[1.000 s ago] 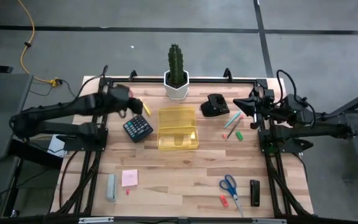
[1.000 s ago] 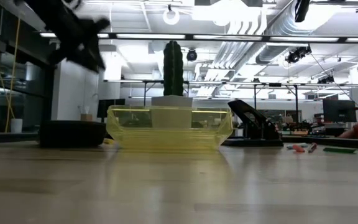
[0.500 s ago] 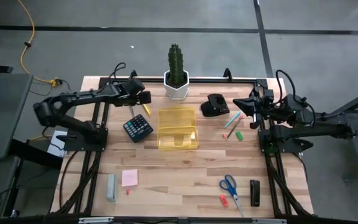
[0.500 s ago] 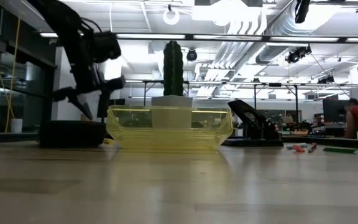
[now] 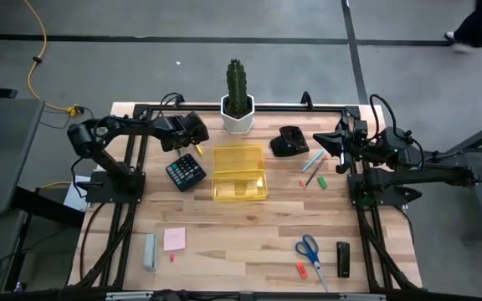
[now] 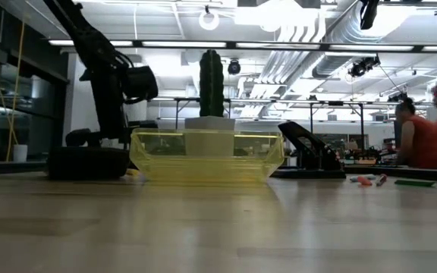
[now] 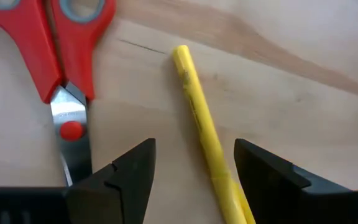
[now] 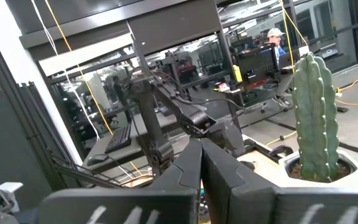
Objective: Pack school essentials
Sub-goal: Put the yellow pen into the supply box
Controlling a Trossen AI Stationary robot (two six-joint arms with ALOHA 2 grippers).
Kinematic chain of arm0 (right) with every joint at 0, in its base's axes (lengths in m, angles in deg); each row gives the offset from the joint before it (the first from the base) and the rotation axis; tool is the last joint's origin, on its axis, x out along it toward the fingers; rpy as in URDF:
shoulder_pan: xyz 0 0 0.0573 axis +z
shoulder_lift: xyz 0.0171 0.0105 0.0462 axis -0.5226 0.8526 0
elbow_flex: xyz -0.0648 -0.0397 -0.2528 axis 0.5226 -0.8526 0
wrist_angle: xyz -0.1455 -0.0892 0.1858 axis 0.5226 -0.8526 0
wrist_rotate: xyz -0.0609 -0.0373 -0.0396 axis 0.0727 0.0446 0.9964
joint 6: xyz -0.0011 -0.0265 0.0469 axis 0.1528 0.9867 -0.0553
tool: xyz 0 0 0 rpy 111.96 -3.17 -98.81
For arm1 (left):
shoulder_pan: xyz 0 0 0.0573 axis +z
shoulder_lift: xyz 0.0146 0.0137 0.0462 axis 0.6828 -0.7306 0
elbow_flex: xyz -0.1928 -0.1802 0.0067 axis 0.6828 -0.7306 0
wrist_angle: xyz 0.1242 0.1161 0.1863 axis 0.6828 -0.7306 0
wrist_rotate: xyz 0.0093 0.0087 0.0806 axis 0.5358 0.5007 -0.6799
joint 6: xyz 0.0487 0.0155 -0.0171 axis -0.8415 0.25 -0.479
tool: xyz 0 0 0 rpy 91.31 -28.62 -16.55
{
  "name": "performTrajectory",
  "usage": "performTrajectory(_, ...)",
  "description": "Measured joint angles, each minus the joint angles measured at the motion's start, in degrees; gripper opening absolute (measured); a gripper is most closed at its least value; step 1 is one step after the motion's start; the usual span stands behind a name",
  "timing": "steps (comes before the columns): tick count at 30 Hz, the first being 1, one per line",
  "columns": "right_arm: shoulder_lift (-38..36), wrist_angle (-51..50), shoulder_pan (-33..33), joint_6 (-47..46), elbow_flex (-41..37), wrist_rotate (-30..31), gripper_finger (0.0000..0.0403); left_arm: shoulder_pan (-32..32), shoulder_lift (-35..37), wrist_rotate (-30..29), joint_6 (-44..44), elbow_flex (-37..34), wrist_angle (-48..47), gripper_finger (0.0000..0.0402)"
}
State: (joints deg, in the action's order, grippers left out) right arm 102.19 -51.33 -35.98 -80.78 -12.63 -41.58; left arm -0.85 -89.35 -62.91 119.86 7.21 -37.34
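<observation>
While left gripper [image 7: 192, 163] gapes over one yellow pencil [image 7: 207, 134], one red-handled scissors [image 7: 59, 50] alongside; right gripper [image 8: 201, 163] clenched.

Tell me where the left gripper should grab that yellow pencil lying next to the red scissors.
Grip the yellow pencil across its thin shaft, coming straight down from above. It lies flat on the wooden table, and the left gripper is open with a finger on each side. The red-handled scissors lie apart from it, outside one finger.
</observation>
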Motion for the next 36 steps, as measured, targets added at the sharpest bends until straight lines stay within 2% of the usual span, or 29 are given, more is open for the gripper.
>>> performTrajectory(5, 0.0, 0.0, 0.0, 0.02, 0.0, 0.0, 0.0, -0.02, -2.1, 0.02, -0.04, 0.22, -0.48, 0.0177)
performTrajectory(13, 0.0, -0.04, 0.0, 0.02, 0.0, 0.0, 0.0, -0.37, -2.58, -1.26, -0.31, 0.17, -2.91, 0.0045)
performTrajectory(16, 0.0, -0.04, 0.0, 0.02, -0.02, 0.0, 0.0, -0.35, -1.97, -1.23, -1.17, 0.08, -3.0, 0.0012)
performTrajectory(22, 0.0, -0.04, 0.0, 0.02, -0.02, 0.0, 0.0, 0.61, 2.28, -2.18, -2.82, -0.14, -2.36, 0.0025)
performTrajectory(26, 0.0, -0.04, 0.0, 0.02, -0.02, 0.0, 0.0, 2.21, 6.63, -2.83, -5.38, -0.13, -1.61, 0.0021)
performTrajectory(32, 0.0, -0.04, 0.0, 0.0, -0.02, 0.0, 0.0, 3.12, 17.47, -2.58, -11.53, -0.11, 2.75, 0.0015)
performTrajectory(36, 0.0, -0.04, -0.02, -0.13, -0.02, 0.0, 0.0, 1.88, 26.75, 3.07, -19.79, -0.09, 7.88, 0.0015)
